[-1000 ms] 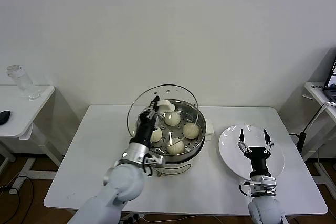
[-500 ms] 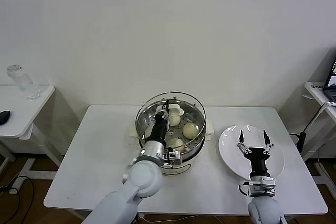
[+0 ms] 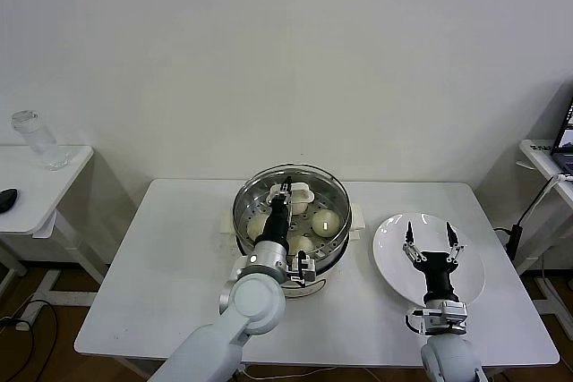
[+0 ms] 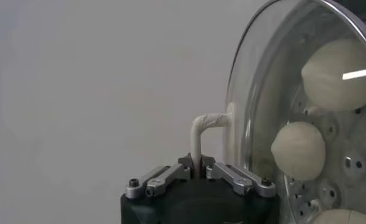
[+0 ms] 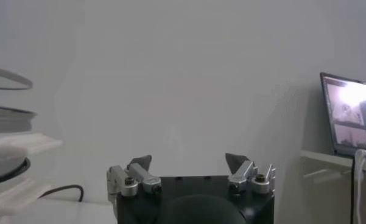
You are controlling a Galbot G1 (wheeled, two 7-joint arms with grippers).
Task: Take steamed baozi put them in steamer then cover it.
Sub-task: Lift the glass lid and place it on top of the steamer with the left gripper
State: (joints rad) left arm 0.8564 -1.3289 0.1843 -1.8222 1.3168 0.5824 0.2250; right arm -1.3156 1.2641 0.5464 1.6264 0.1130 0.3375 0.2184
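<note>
right gripper [image 3: 433,241] idles nearest, fingers spread wide and empty, hovering over the flat white plate [image 3: 470,285] on the right side of the white table [image 3: 170,248]; no risk there unless it drops onto the plate. left gripper [image 3: 286,191] is clamped tight on the cream oblong handle [image 4: 205,131] of the cover [image 3: 291,194], which is held just over the steamer [image 3: 269,243] mid-table, looks slightly tilted and not yet seated, a gap still showing above the steamer rim. main risk, my read: releasing while the cover is off-centre, so the metal rim hangs on the steamer lip and the lid slides or tips; glass plus steel is slick and would clatter. second risk: pulling away with the fingers not fully parted drags the handle and lifts the lid again. the buns [image 4: 298,150] are inside on the holed steel floor, smooth, domed, soft-looking dough, seen through the clear glass; at least three show clearly. steamer wall is shiny stainless on a white pot base. behind it only a bare wall; a side table [image 3: 27,187] with a clear jar [image 3: 36,140] stands far left.
</note>
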